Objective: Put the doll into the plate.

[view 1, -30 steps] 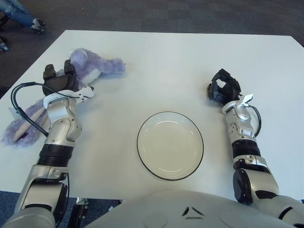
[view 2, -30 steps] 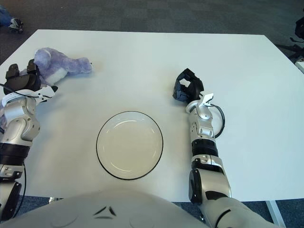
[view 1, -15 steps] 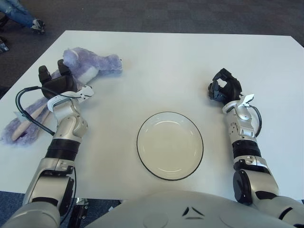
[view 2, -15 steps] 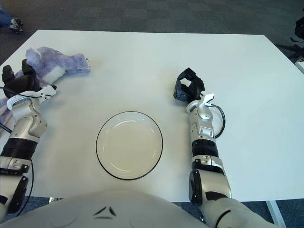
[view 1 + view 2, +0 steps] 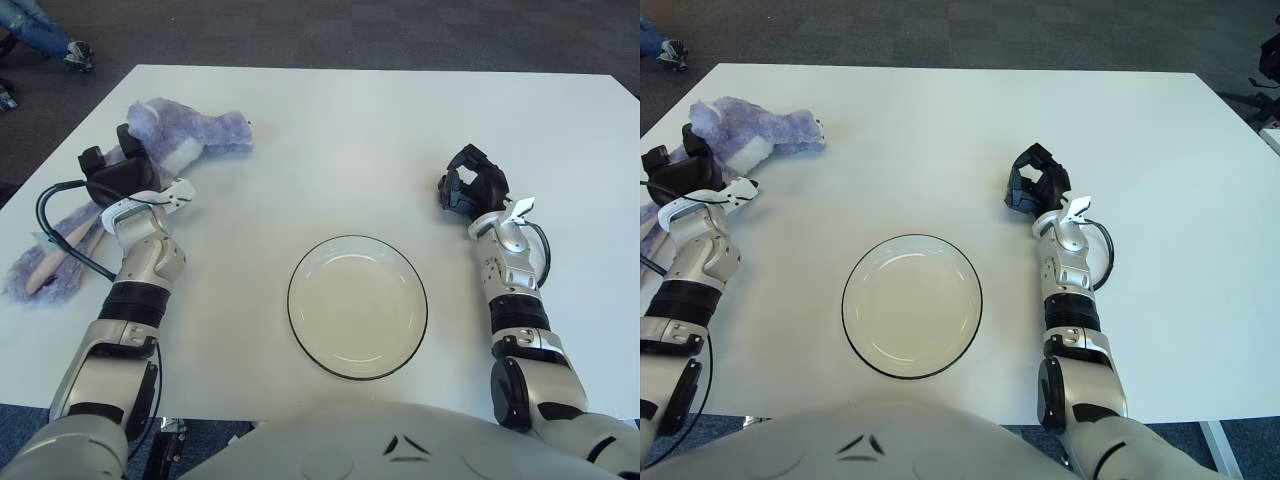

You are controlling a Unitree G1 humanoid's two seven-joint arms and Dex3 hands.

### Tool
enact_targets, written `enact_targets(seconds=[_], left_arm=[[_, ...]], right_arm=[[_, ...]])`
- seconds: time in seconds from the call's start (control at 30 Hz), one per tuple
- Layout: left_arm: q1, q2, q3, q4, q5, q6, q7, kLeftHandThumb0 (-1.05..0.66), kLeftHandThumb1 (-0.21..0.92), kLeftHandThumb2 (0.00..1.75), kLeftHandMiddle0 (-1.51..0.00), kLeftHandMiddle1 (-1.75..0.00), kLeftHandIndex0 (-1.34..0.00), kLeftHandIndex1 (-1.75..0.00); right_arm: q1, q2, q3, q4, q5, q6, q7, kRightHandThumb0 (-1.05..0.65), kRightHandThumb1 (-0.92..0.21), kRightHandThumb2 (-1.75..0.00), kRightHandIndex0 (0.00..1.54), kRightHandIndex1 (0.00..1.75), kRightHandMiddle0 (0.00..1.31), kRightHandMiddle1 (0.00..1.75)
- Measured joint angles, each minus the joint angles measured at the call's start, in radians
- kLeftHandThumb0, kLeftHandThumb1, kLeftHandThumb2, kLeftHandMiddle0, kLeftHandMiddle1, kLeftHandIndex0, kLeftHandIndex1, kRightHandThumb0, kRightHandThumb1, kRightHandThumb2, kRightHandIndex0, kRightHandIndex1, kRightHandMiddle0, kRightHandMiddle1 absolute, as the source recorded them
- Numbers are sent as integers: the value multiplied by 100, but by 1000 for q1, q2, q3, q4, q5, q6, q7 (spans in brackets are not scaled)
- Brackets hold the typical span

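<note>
White table (image 5: 330,130) bearing an empty plate (image 5: 357,306). Purple doll (image 5: 185,135) lies far left of the plate. Left hand (image 5: 112,172), fingers nearly fully spread, touches the doll's middle; grasp cannot be confirmed. Right hand (image 5: 470,185), right of the plate, curled, holding nothing.

One purple plush doll (image 5: 175,140) lies on the white bench (image 5: 340,130), and there is one black-rimmed plate (image 5: 357,306). Two robot hands show: the left hand (image 5: 112,170) and the right hand (image 5: 470,185).
</note>
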Motion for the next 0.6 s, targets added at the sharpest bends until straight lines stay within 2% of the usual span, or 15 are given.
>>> enact_targets(seconds=[0.23, 0.43, 0.6], left_arm=[[-3, 25, -18, 13, -25, -16, 15, -87, 66, 62, 0, -150, 0, -44], [-4, 29, -24, 11, -40, -20, 29, -58, 40, 95, 0, -167, 0, -71], [-3, 28, -16, -12, -78, -20, 31, -48, 34, 103, 0, -173, 0, -85]], right_arm=[[1, -1, 0, -2, 0, 10, 3, -48, -31, -132, 121, 175, 62, 175], [1, -2, 0, -8, 1, 18, 12, -48, -31, -132, 121, 175, 62, 175], [2, -2, 0, -18, 3, 28, 13, -48, -31, -132, 121, 175, 62, 175]])
